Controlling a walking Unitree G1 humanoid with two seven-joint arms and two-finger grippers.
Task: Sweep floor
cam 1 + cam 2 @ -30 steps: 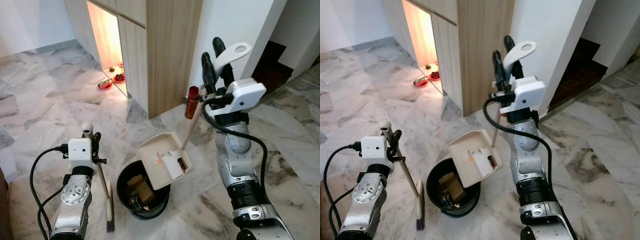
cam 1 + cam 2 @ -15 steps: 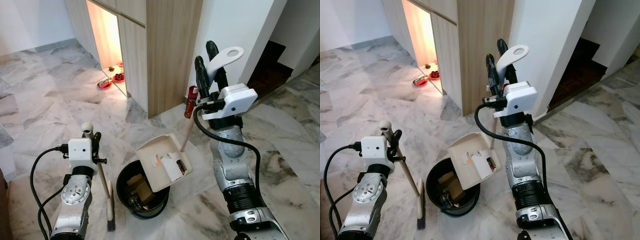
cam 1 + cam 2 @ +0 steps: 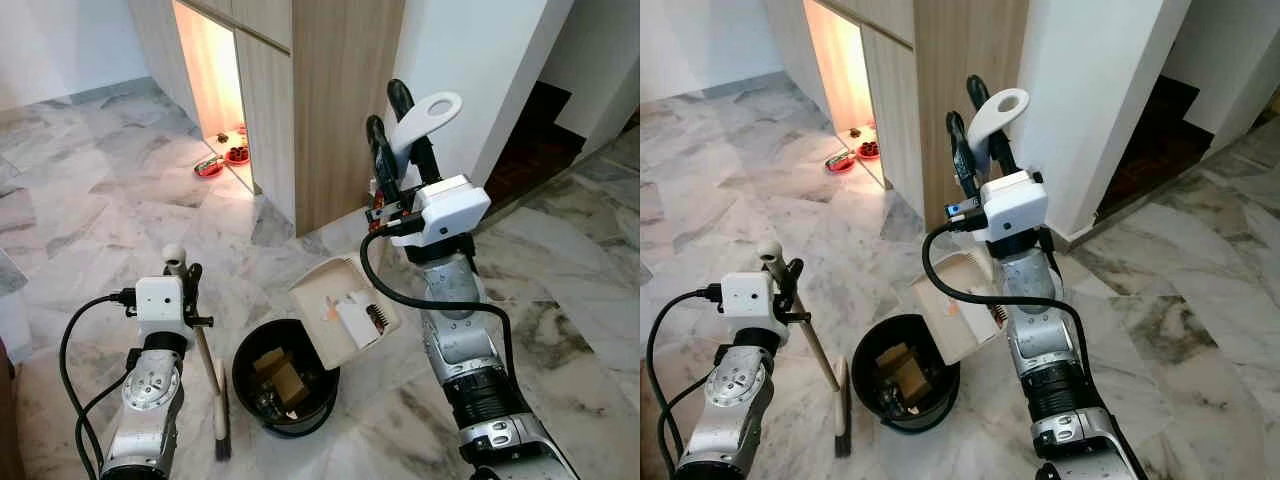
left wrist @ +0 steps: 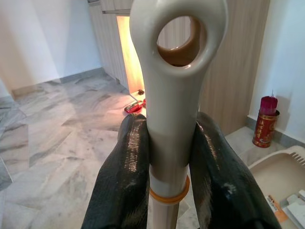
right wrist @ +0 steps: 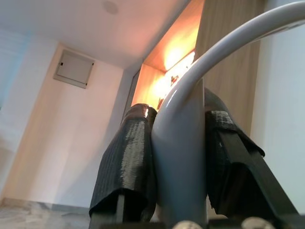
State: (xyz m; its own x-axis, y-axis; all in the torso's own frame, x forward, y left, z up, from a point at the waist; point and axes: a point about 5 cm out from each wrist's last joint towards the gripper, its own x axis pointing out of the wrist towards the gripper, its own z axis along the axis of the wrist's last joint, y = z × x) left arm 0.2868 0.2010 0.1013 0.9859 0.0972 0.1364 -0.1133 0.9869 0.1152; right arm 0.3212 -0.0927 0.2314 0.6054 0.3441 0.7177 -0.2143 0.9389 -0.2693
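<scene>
My right gripper (image 3: 390, 110) is raised in front of the wooden cabinet, shut on the long handle (image 3: 425, 115) of a cream dustpan (image 3: 340, 300). The pan hangs tilted above the rim of a black bin (image 3: 240, 385) and holds paper scraps and a small dark piece. Cardboard bits lie inside the bin. My left gripper (image 3: 186, 275) is shut on the stick of a broom (image 3: 219, 425), whose head rests on the floor left of the bin. Black fingers (image 4: 126, 181) in the left wrist view clamp the broom's looped handle (image 4: 174, 119). Those in the right wrist view squeeze the dustpan handle (image 5: 181, 157).
A wooden cabinet (image 3: 330, 100) stands straight ahead, with a lit niche holding red bowls (image 3: 212, 167) on its left. A white pillar (image 3: 470, 70) and a dark stairway (image 3: 545, 130) are on the right. A red cylinder (image 4: 266, 121) stands at the wall base. Marble floor stretches left.
My right gripper has carried the dustpan handle to the left, and the pan has swung up and to the right, tilting more steeply over the bin. The left arm and broom have not moved.
</scene>
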